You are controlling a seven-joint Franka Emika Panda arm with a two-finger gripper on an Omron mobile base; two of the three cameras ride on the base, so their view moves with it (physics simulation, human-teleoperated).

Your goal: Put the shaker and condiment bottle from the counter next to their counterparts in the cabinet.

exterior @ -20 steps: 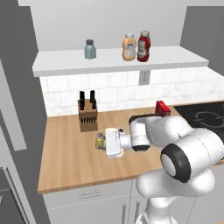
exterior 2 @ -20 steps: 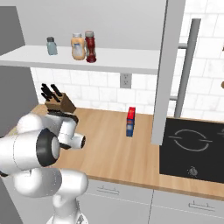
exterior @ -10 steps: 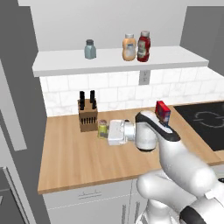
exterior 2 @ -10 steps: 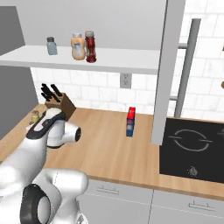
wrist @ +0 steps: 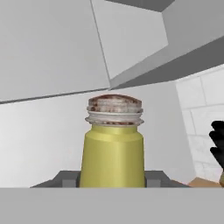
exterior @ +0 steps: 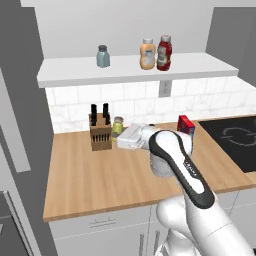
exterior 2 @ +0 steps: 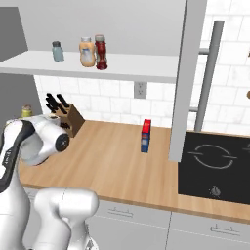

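Note:
My gripper [exterior: 120, 135] is shut on the small yellow-green shaker [exterior: 118, 125], held upright above the counter [exterior: 100, 185] just right of the knife block. In the hand view the shaker [wrist: 113, 148] with its silver-grey cap stands between my dark fingertips [wrist: 66, 178]. In the right base view the shaker [exterior 2: 26, 111] peeks over the arm at the far left. On the cabinet shelf [exterior: 130, 76] the red condiment bottle [exterior: 164, 52] stands touching the pale orange bottle [exterior: 147, 54]. The blue-grey shaker [exterior: 103, 56] is further left on the shelf.
A wooden knife block [exterior: 100, 133] stands by the tiled back wall, close to the held shaker. A red and blue box [exterior: 186, 125] stands upright on the counter to the right. A black cooktop [exterior: 235, 140] lies at the far right.
The arm has stretched out and carried the shaker up and back toward the wall, from mid-counter to beside the knife block. The things on the shelf have not moved.

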